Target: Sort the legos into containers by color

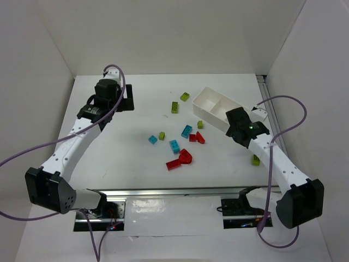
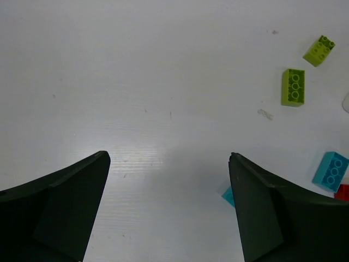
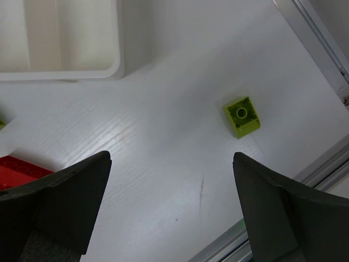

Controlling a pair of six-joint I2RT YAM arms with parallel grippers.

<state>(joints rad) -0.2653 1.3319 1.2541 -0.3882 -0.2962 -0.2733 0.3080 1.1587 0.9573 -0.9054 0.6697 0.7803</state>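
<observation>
The left fingers (image 2: 60,207) are spread wide and hold nothing. They hang over a bare patch of desk (image 1: 131,164) at the far left, well apart from every brick. The right fingers (image 3: 60,202) are just as wide and just as empty. They hover above the desk between the tray (image 1: 210,90) and the right edge, near a lone green brick (image 3: 242,116).

As I read it, the sorting has not begun. The white tray sits at the far right of the desk, and the sections that show look empty in both the top view and the right wrist view. All the bricks I can count lie loose on the desk:
- The green bricks (image 1: 175,107) number four in a scatter from just beside the tray down toward the middle, plus the lone one by the right arm (image 1: 283,169).
- Three blue bricks (image 1: 186,130) lie in the middle.
- Four red bricks (image 1: 185,155) lie near them, and two of the four are touching.

So every colour is left to do.

Several things are hard to make out:
- The right arm's wrist covers the near end of the tray from above, so I cannot tell what that end holds or count all its dividers.
- In the left wrist view, one blue brick (image 2: 228,195) peeks out from behind a finger.
- In the right wrist view, a red brick (image 3: 16,166) is cut off by a finger.
- Stud counts are too small to read from above.
</observation>
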